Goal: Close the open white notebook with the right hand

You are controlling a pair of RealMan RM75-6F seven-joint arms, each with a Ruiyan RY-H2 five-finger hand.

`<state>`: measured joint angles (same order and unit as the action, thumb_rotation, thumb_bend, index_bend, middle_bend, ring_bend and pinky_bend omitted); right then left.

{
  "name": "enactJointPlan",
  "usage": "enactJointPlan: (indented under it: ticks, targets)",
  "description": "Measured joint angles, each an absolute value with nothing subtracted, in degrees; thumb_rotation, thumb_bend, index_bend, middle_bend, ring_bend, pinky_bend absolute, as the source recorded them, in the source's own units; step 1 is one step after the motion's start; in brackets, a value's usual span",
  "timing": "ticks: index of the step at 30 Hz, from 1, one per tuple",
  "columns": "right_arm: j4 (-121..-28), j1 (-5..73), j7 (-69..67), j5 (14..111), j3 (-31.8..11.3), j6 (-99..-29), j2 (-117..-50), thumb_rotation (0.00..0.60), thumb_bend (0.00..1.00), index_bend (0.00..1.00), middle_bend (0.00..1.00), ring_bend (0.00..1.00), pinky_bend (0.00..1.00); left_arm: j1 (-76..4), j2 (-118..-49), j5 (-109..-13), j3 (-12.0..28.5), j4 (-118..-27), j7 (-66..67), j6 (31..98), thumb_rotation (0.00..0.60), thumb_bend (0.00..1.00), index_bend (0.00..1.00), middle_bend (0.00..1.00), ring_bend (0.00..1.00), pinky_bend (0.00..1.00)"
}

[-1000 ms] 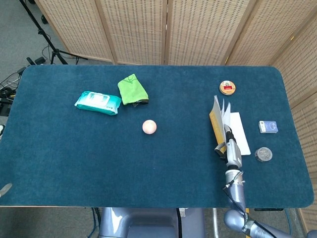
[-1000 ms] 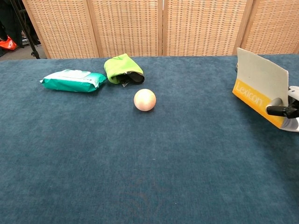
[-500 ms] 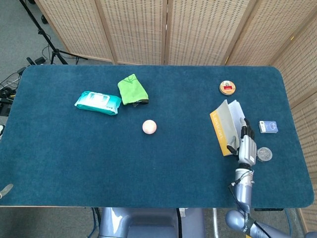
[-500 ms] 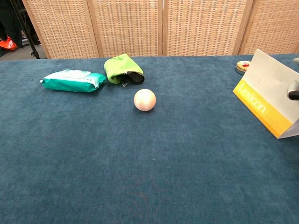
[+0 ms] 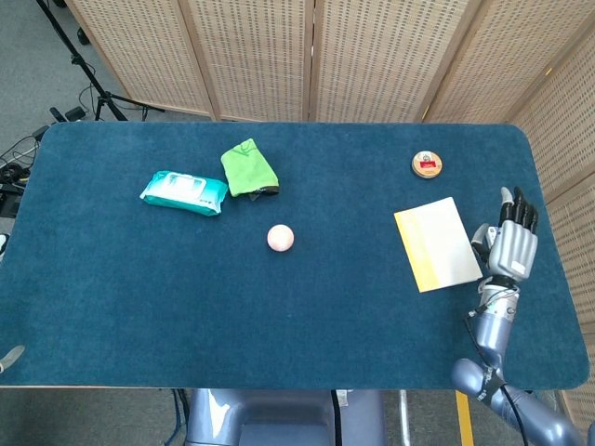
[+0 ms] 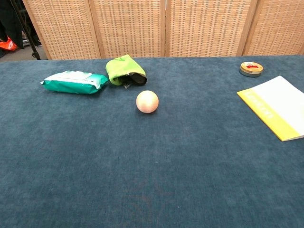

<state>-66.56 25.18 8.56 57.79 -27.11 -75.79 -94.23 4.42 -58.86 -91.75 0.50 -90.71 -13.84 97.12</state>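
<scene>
The white notebook (image 5: 438, 243) with a yellow strip along its spine lies flat and closed on the blue table, right of centre. The chest view shows the notebook (image 6: 281, 106) at the right edge, cover down flat. My right hand (image 5: 508, 247) hovers just right of the notebook, fingers spread and straight, holding nothing and apart from the cover. It does not show in the chest view. Only a tip of my left hand shows, at the head view's left edge.
A round orange tin (image 5: 427, 165) sits behind the notebook. A pink ball (image 5: 280, 238), a green cloth (image 5: 249, 168) and a teal wipes pack (image 5: 184, 191) lie left of centre. The table's right edge (image 5: 552, 232) runs close to my right hand.
The notebook's raised cover has dropped flat to the right, closing it. My right hand has let go of it and moved right, over the spot where a small blue box and a grey disc showed.
</scene>
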Motion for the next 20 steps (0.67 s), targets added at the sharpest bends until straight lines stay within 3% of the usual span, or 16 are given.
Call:
enactJointPlan:
  ticks: [2,4,6,13,20]
  targets:
    - [-67.9,24.4,7.8,60.2,-26.1,-76.9,-92.9,0.600,0.47,0.00,0.00,0.00,0.00,4.4,-58.9,-91.8,0.5,-90.7,-13.7,97.1,0.600,0.00,0.00,0.00,0.00,0.00]
    - [-69.6,23.2,7.2,63.3,-24.3,-78.2,-91.0,0.600,0.16,0.00,0.00,0.00,0.00,4.3,-59.0,-92.0,0.4,-90.7,-13.4,97.1,0.600,0.00,0.00,0.00,0.00,0.00]
    - [-71.7,21.8,6.7,66.5,-22.0,-79.4,-88.7,0.600,0.01,0.00,0.00,0.00,0.00,4.3,-59.1,-91.9,0.4,-90.7,-13.2,97.0,0.600,0.00,0.00,0.00,0.00,0.00]
    - [-83.4,14.3,2.7,75.7,-12.7,-82.8,-76.4,0.600,0.00,0.00,0.00,0.00,0.00,3.8,-59.5,-92.4,0.3,-90.9,-11.5,96.4,0.600,0.00,0.00,0.00,0.00,0.00]
    - [-90.6,8.4,3.6,79.7,-7.5,-86.7,-69.2,0.600,0.00,0.00,0.00,0.00,0.00,3.4,-60.3,-92.8,0.5,-91.2,-9.8,96.4,0.600,0.00,0.00,0.00,0.00,0.00]
